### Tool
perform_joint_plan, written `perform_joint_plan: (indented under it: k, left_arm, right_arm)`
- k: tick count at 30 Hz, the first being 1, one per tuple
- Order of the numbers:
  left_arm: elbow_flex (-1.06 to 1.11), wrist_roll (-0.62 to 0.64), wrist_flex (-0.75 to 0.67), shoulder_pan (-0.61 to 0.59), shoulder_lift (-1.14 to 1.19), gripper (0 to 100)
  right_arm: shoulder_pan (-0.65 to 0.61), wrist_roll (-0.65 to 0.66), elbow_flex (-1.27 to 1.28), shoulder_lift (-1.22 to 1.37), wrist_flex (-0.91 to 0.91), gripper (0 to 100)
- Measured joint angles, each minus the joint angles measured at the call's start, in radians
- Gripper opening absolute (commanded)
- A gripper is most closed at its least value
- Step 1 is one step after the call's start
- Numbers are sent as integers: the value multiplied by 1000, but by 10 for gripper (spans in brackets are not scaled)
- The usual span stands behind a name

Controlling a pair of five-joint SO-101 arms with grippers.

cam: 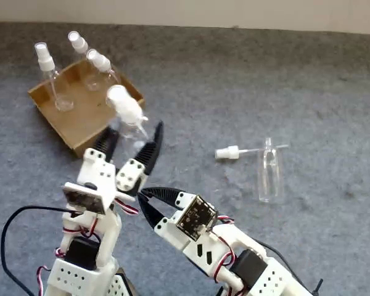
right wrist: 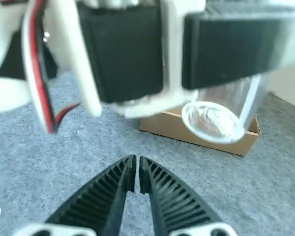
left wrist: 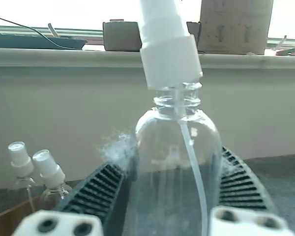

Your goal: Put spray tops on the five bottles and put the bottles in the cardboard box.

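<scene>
The fit of the held bottle's spray top is what the coming move turns on. The left gripper (cam: 134,131) is clamped on the body of a clear bottle (cam: 131,120), black ribbed jaws pressed to either side of it. It holds the bottle nearly upright, long axis leaning slightly, just above the near right corner of the cardboard box (cam: 89,140). The box floor lies beyond that corner, toward the far left of the worktop (cam: 333,86), so the bottle would later have to travel that way and then down.

In the left wrist view the white spray top (left wrist: 168,54) sits cocked on the neck with threads showing beneath it. I judge it not fully seated. Three capped bottles (cam: 54,83) stand inside the box.

The fifth bottle (cam: 269,176) lies flat toward the right side of the worktop, long axis running near to far and neck toward the far edge. Its loose spray top (cam: 227,153) lies just beside it, the thin dip tube crossing the neck. The right gripper (cam: 140,196) is nearly closed, a sliver of gap between its tips, and holds nothing. It sits near the worktop's near edge and is the closer arm to that bottle.

No label or legible writing shows on the bottles or the box.
</scene>
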Motion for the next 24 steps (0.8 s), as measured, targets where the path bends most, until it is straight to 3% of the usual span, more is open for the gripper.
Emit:
perform_joint_plan:
  k: [12,24]
  left_arm:
    - [0,0,146,140,0,111]
    - [-8,0,279,146,0,111]
  right_arm:
    - [0,0,0,0,0,8]
    - [-3,2,2,0,0,8]
